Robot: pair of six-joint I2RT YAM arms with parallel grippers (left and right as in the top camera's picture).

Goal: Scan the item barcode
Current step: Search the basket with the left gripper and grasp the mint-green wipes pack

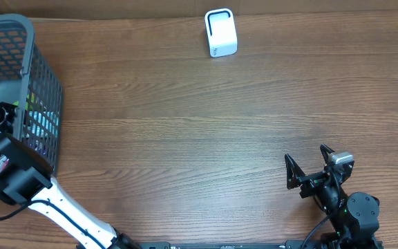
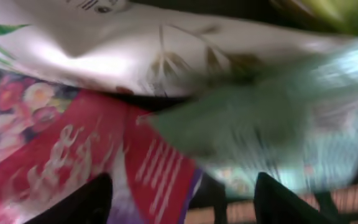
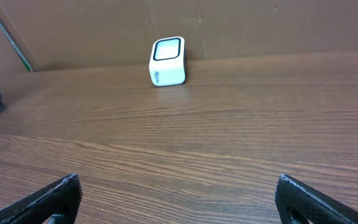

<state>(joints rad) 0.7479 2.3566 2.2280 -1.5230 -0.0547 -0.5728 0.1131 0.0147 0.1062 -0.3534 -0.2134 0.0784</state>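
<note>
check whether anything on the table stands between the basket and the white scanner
Nothing visible does. In the overhead view the table between the basket and the scanner is bare wood; the right fingers stand open at the near right, off that path.

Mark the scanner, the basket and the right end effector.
scanner (image 1: 221,32), overhead view, top face
basket (image 1: 47,104), overhead view, right mesh wall
right end effector (image 1: 305,153), overhead view, midway between its fingertips

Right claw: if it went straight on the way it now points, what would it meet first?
The way ahead of the open right claw looks free over the table. Farther on, the white scanner stands roughly in line; depth is unclear, so the claw might pass beside it.
</note>
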